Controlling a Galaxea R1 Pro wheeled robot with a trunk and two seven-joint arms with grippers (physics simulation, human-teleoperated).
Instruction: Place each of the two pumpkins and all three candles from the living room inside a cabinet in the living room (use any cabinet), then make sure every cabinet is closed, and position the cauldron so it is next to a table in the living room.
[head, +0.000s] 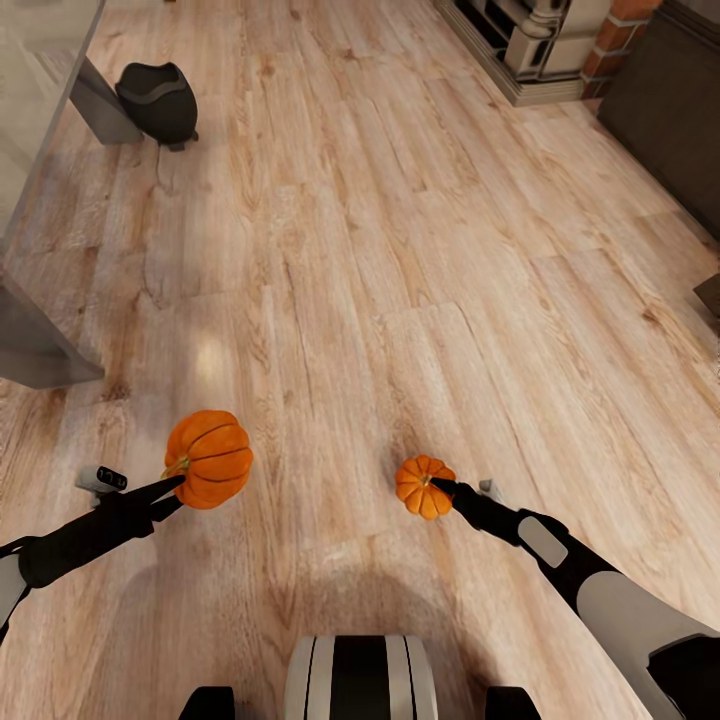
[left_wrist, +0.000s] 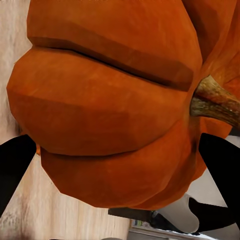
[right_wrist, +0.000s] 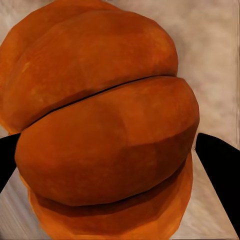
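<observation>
At far left, near the upper corner of the head view: grey-beige tabletop (head: 40, 90), edge only, on slanted grey slab legs, one leg further down the same side. Just beside the upper leg, on the floor: cauldron (head: 158, 100), black, round-bellied, upright, apparently already next to the table. Lower left: left end effector (head: 178, 482), clenched on the larger pumpkin (head: 209, 459), carried clear of the wood floor (head: 400, 300); in the left wrist view the pumpkin (left_wrist: 110, 100) lies on its side between the two dark fingers (left_wrist: 15, 165), stem (left_wrist: 215, 102) pointing sideways. Centre, bottom edge: robot trunk, white with dark stripes. Lower right: right end effector (head: 440, 487), likewise grasping the smaller pumpkin (head: 424, 486), held off the floor; the right wrist view has that pumpkin (right_wrist: 105, 135) wedged between the fingers (right_wrist: 220, 170), stem hidden. Far right, upper corner: dark brown cabinet (head: 665, 110), front apparently shut, well apart from both arms and ahead to the right, so the right arm is the nearer. Beside it, a brick and pale stone fireplace surround (head: 560, 40). Open room: a broad run of bare floor lies between the arms and the cabinet, with a dark object's corner at the right edge the only obstruction to note. Candles: none on view. Judgement: both loads are in transit; delivery calls for a turn right, and a drawer must be opened with both arms occupied.
</observation>
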